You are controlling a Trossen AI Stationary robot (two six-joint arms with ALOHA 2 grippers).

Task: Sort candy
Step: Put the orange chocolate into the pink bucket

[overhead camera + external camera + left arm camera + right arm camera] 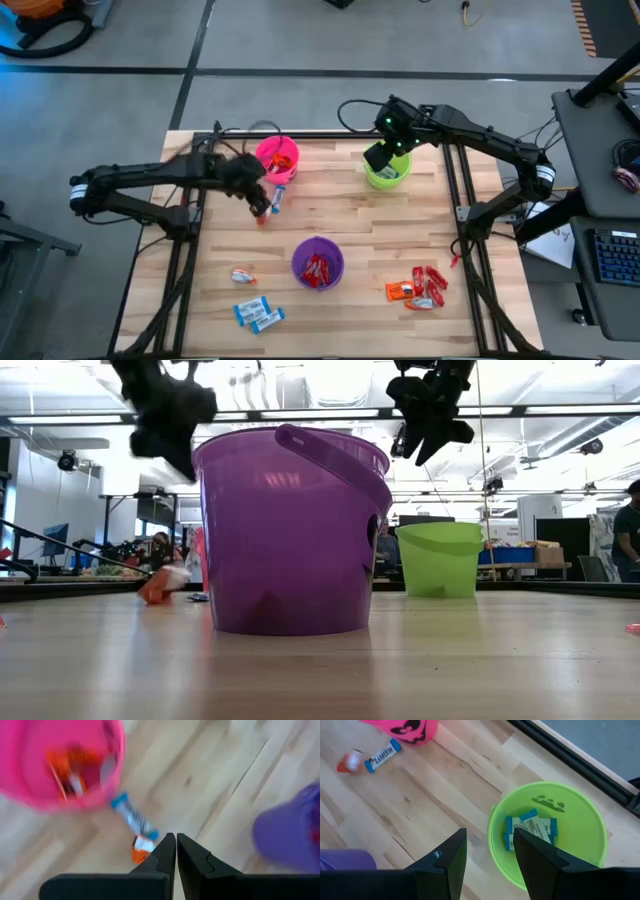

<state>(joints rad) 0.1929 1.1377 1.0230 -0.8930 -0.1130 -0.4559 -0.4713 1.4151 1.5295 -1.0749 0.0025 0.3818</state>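
My left gripper [176, 839] is shut and holds nothing. It hangs above the table [165, 420] just off the pink cup [277, 158], over a blue-and-white candy [134, 817] and an orange candy [142, 847] that lie on the wood. My right gripper [490, 840] is open and empty above the green cup [547, 837], which holds blue-and-white candies [530, 829]. The pink cup [60, 765] holds orange candies. The purple cup [318, 262] holds red ones.
Loose candies lie near the table's near edge: an orange-and-white one [243, 276], two blue-and-white ones [258, 315], and a red and orange pile [420, 287]. A dark frame rail [580, 765] runs along the far edge behind the green cup. Bare wood lies between the cups.
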